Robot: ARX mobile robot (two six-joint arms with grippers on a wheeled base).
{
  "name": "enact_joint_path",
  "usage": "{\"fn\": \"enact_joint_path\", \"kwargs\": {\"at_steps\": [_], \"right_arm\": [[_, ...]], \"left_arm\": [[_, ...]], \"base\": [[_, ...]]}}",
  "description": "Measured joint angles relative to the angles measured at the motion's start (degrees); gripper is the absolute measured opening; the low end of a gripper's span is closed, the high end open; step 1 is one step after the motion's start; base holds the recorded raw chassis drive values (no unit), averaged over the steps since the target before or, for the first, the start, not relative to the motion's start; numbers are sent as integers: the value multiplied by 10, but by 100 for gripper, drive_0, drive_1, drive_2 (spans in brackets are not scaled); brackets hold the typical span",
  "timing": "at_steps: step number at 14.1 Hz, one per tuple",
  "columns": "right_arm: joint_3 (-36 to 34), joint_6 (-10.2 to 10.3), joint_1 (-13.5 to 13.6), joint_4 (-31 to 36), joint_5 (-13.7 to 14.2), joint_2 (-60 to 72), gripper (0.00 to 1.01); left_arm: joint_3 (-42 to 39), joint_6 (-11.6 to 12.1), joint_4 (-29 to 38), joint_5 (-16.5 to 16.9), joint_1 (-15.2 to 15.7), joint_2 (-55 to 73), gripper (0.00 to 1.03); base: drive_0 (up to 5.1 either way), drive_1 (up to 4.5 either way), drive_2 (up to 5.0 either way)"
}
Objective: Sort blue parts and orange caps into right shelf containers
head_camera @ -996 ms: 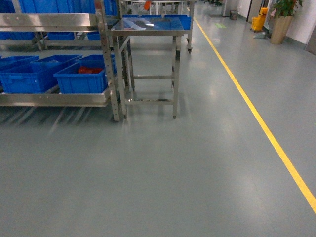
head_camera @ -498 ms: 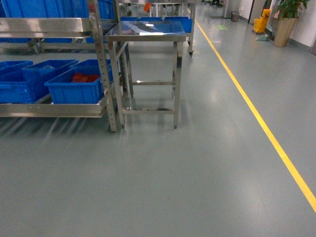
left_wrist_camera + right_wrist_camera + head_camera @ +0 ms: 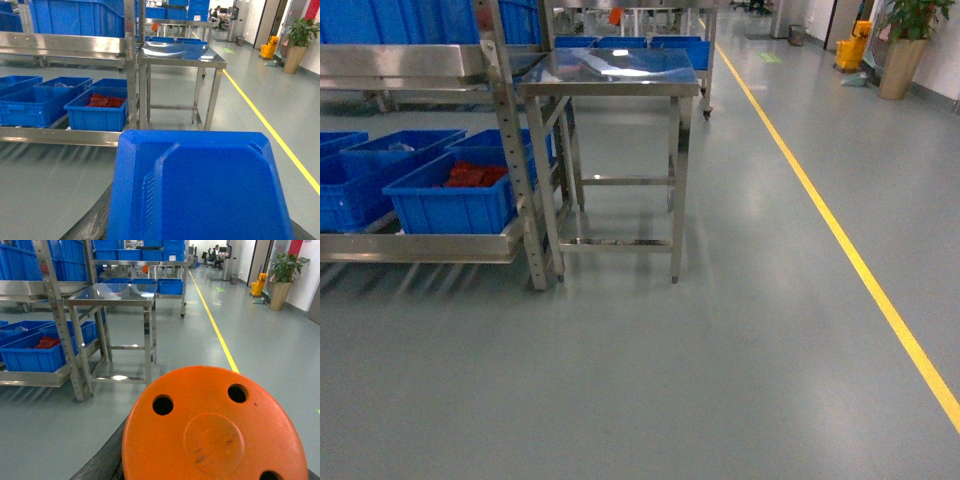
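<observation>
A blue part (image 3: pixel 200 187) fills the lower left wrist view and an orange disc (image 3: pixel 215 427) the lower right wrist view; both are cut off below, hiding each hand. Red contents of the shelf crate (image 3: pixel 450 205) are too small to identify.

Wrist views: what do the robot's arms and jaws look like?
Barely visible. Only a dark grey curved strip shows under the blue part, and a similar dark strip under the orange cap. No cables or markings; no arm in the head view.
</observation>
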Motion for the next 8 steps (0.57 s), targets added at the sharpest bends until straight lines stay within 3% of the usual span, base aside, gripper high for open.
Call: {"fn": "enact_joint_path", "kwargs": {"at_steps": [8], "right_arm": [[0,0,0,-1,0,0,44]], "left_arm": [[0,0,1,0,0,0,41]], "base": [[8,426,-410]]}}
